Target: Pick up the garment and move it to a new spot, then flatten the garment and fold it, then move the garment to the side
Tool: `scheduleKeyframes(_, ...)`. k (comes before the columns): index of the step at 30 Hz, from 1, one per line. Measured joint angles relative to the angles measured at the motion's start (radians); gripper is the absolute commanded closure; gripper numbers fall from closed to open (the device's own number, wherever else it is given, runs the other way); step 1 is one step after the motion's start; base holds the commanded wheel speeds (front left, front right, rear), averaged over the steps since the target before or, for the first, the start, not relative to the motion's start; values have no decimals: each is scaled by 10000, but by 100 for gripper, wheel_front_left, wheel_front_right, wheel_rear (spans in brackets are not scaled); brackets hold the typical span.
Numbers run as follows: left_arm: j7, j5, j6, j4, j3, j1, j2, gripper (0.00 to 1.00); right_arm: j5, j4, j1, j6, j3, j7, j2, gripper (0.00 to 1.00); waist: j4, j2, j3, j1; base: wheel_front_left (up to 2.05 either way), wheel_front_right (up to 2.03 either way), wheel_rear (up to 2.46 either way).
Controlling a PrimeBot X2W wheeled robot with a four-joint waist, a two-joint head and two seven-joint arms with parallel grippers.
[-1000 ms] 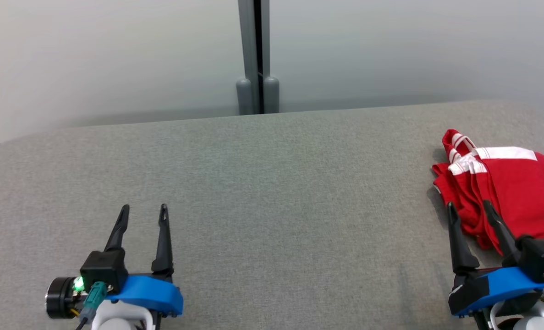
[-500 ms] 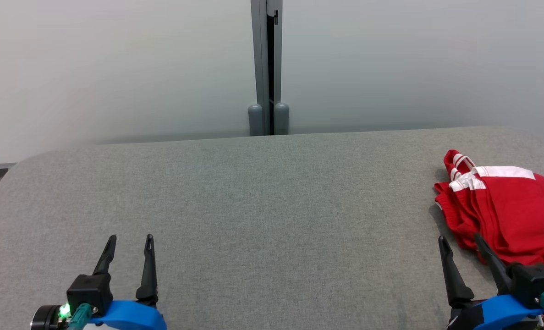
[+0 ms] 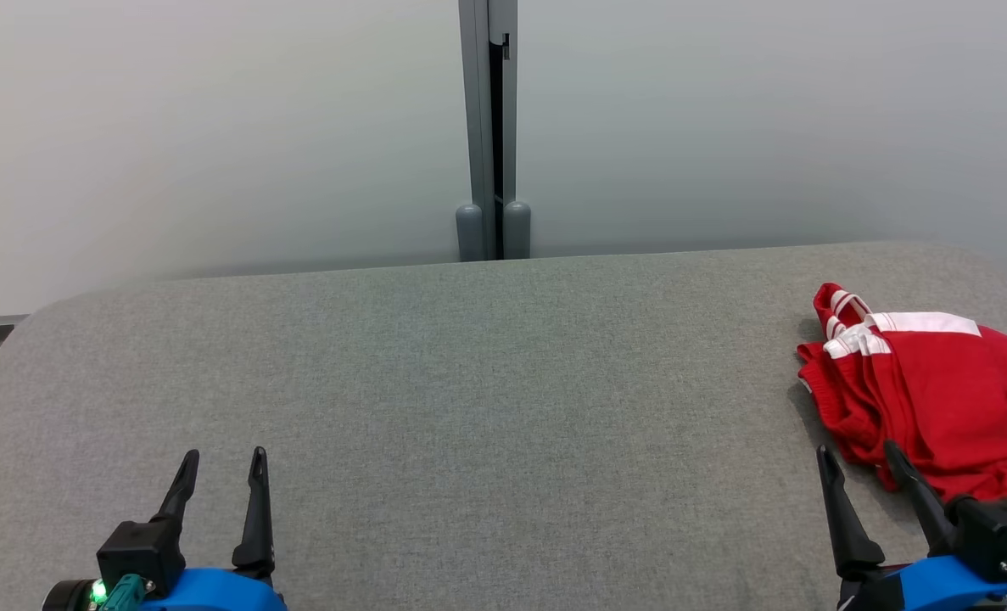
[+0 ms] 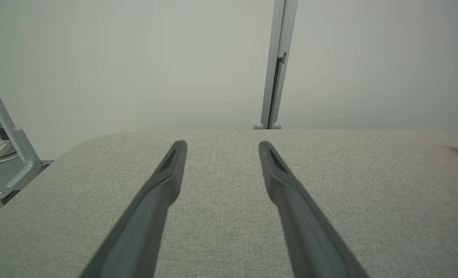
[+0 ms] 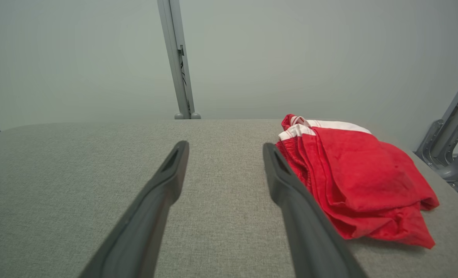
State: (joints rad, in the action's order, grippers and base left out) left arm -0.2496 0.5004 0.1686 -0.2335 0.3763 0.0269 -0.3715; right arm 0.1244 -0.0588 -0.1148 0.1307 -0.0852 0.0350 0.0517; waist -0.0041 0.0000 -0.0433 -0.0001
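Head view: left gripper point(image 3: 223, 456) and right gripper point(image 3: 857, 450) are found spread, empty and drawn back nearward, the red garment point(image 3: 936, 390) left bundled at the table's point(image 3: 469, 382) far right, placement judged done.

Garment point(image 3: 936, 399): soft red cloth; table point(image 3: 469, 382): matt grey woven fabric.

In the head view the garment point(image 3: 936, 399) runs off the frame at 3 o'clock. One finger of the right gripper point(image 3: 857, 448) covers part of its near hem at 5 o'clock. The bottom edge cuts off that gripper's body and the body of the left gripper point(image 3: 223, 454) at 7 o'clock. In the left wrist view the garment is a red sliver at 3 o'clock, too little to tell its shape.
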Motion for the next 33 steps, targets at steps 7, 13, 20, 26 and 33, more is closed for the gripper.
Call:
scheduleKeyframes(7, -73, 29, -242, -117, -105, 0, -86, 0, 15, -134, -18, 0, -13, 79, 0, 0, 8, 0, 1, 1, 0, 0, 0)
scheduleKeyframes(13, -90, 13, -359, -217, -199, 0, -84, 0, 44, -207, -32, 0, -6, 125, 0, 0, 4, 0, 12, 1, 0, 0, 0)
scheduleKeyframes(20, -94, -77, -435, -297, -265, 1, -52, 0, 61, -236, -93, 0, -4, 151, 0, 0, 11, 2, 31, 1, 0, 0, 0)
scheduleKeyframes(26, -105, -94, -462, -349, -320, 2, -15, 0, 71, -236, -93, 0, 8, 163, 0, 0, 17, 2, 35, 1, 0, 0, 0)
scheduleKeyframes(33, -105, -178, -523, -357, -376, 3, 27, 0, 77, -244, -93, 0, 21, 178, -2, 0, 42, 2, 49, 1, 0, 0, 0)
